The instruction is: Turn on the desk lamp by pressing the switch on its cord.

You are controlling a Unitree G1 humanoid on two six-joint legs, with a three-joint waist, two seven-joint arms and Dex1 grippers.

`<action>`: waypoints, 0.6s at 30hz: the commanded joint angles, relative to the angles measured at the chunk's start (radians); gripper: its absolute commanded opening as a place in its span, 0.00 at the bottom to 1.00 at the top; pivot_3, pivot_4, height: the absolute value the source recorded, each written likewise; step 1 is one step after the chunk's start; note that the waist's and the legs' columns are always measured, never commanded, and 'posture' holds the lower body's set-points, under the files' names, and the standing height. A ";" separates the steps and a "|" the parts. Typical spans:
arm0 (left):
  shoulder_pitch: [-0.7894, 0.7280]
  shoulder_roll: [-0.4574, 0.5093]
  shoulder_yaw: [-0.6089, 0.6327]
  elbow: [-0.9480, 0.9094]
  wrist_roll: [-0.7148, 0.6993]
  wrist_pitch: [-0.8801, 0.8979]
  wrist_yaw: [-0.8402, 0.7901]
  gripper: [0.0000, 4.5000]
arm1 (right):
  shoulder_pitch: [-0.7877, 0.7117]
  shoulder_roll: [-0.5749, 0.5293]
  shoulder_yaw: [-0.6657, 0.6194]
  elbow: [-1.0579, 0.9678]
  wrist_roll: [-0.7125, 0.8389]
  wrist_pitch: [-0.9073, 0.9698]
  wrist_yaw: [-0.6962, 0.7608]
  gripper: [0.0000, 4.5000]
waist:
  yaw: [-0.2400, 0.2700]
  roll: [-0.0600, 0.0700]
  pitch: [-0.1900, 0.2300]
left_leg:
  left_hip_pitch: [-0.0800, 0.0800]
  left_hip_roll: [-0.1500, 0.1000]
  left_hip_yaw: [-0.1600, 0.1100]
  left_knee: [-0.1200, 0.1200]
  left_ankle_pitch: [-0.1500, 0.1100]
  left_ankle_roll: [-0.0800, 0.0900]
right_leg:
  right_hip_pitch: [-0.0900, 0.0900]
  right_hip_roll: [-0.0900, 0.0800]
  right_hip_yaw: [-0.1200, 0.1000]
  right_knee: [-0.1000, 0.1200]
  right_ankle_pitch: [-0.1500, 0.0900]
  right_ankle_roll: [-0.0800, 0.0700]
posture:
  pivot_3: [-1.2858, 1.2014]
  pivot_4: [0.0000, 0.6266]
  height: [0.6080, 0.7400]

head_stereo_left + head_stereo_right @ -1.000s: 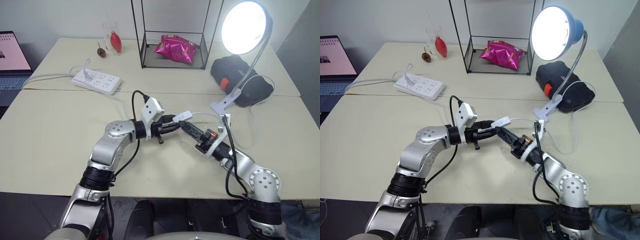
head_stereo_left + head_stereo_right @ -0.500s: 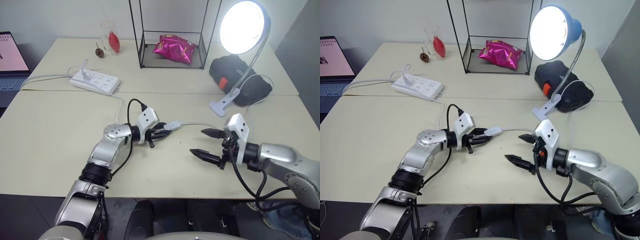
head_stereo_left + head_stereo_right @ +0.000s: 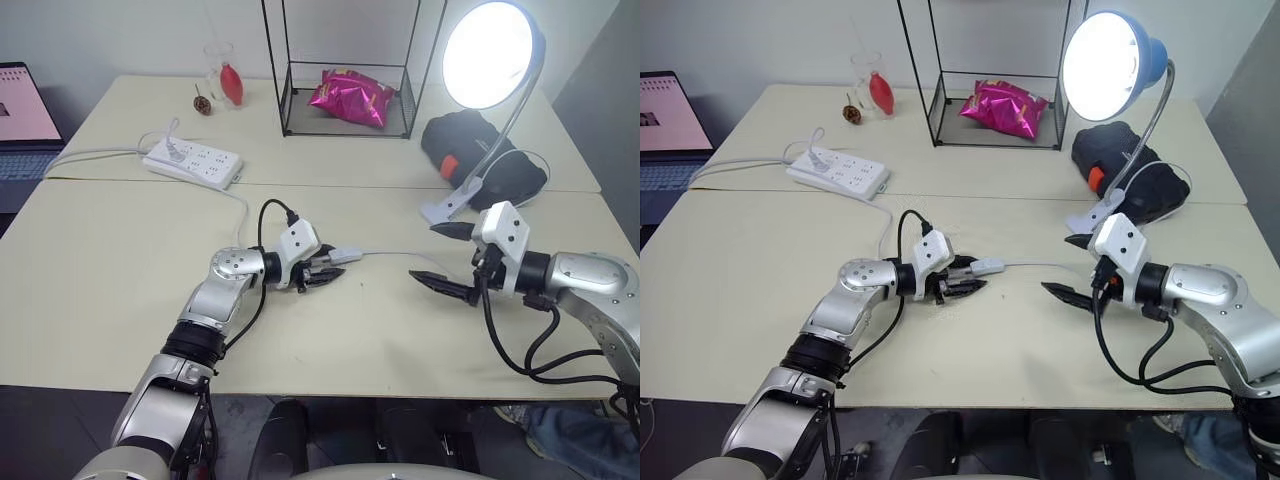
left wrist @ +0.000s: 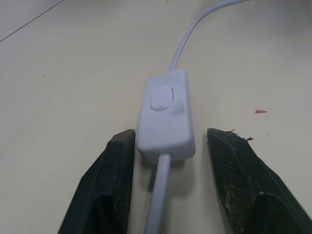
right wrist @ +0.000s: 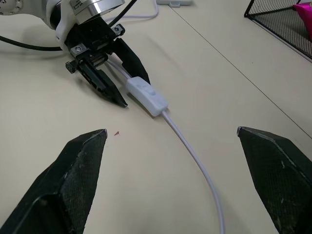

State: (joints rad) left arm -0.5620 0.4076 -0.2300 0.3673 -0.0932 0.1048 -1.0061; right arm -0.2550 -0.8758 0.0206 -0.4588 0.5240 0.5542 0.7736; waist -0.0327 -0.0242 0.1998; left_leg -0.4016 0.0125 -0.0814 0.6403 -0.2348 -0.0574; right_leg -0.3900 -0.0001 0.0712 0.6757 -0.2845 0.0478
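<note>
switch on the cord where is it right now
The switch lies on the table between the left end effector fingers, left of the open right end effector.

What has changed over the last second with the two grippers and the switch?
The right gripper left the switch, swung out to the right and stands open, holding nothing. The left gripper lowered the switch to the table and opened, so the switch lies loose between its fingers. The desk lamp stayed lit, the power strip unmoved.
</note>
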 commanded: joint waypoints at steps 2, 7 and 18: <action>-0.001 0.008 0.048 -0.064 -0.051 0.006 -0.015 0.80 | -0.029 0.003 -0.016 0.022 -0.031 -0.033 0.041 1.00 | 0.000 0.000 0.000 | 0.000 0.000 0.000 0.000 0.000 0.000 | 0.000 0.000 0.000 0.000 0.000 0.000 | 0.52 0.24 1.00; 0.024 0.047 0.122 -0.207 -0.107 0.088 0.018 0.96 | -0.047 0.011 -0.011 0.051 -0.053 -0.051 0.077 1.00 | -0.001 0.000 0.000 | 0.000 0.000 0.000 0.000 0.000 0.000 | 0.000 0.000 0.000 0.001 0.000 0.000 | 0.52 0.24 1.00; 0.282 0.337 0.406 -0.650 -0.248 0.415 0.070 0.96 | -0.029 0.000 -0.093 0.156 -0.063 -0.203 0.219 1.00 | -0.004 0.000 0.001 | 0.002 0.001 0.000 0.000 0.000 0.000 | 0.000 -0.001 0.000 0.002 0.000 -0.001 | 0.52 0.24 1.00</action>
State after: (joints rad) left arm -0.3213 0.6979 0.1010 -0.2051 -0.3013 0.4953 -0.9278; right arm -0.2862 -0.8598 -0.0218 -0.3066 0.4540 0.3955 0.9571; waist -0.0369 -0.0245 0.2007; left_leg -0.3999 0.0132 -0.0816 0.6399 -0.2349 -0.0576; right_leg -0.3898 -0.0011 0.0708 0.6781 -0.2848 0.0472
